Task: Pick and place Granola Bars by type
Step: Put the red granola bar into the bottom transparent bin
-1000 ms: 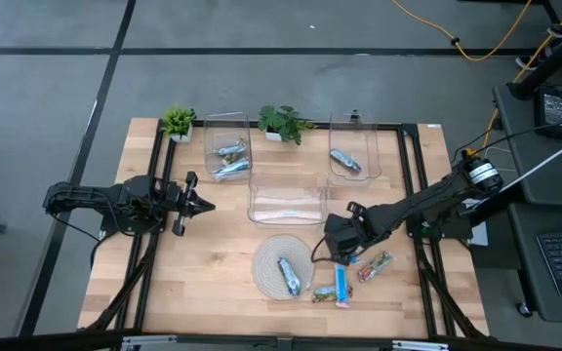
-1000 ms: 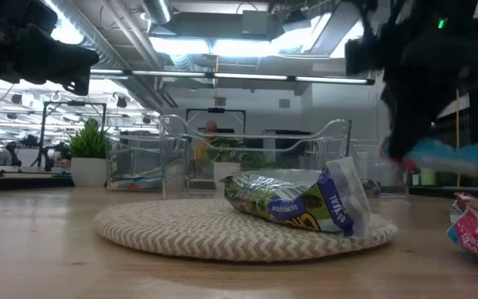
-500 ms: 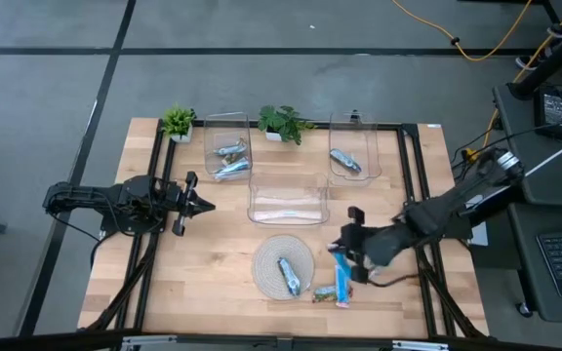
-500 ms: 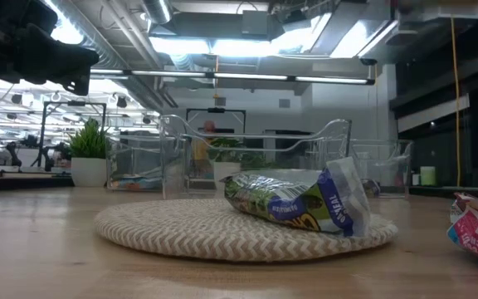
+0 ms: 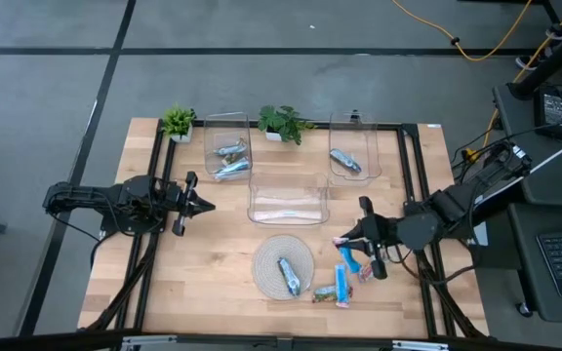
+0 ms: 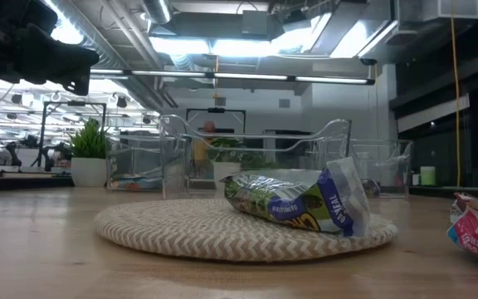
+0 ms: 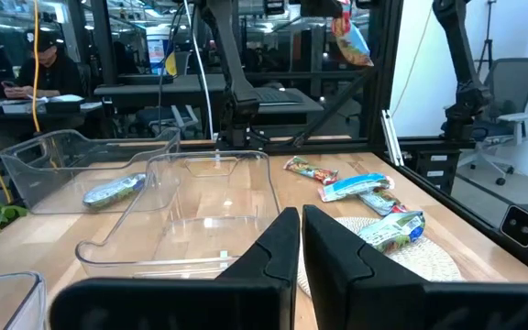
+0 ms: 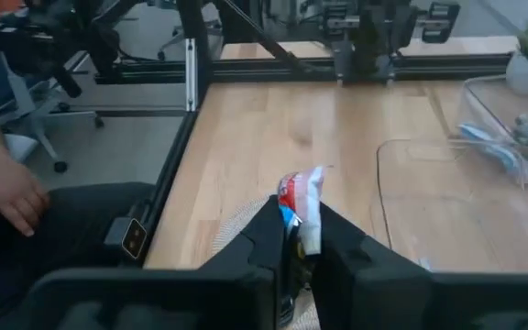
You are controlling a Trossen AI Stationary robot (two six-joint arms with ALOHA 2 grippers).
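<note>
My right gripper hangs above the table right of the round woven mat, shut on a granola bar with a blue and red wrapper; it also shows high up in the left wrist view. A green-and-blue bar lies flat on the mat. One blue bar and two red-green ones lie on the wood near the front. My left gripper waits shut and level at the table's left. My right gripper pinches the bar between its two fingers; the bar's red-and-white end sticks out past the fingertips. The fingers slant downward, pointing toward the table's left side. The bar is lifted clear of the table.
Three clear bins stand at the back: the far-left bin holds silvery bars, the far-right bin holds one bar, and the middle bin sits nearer. Two potted plants stand along the far edge.
My right gripper has risen from the table beside the mat with the bar, leaving the low view upward, and has tipped from pointing steeply down to a shallow slant. The bar has been lifted clear of the wood.
</note>
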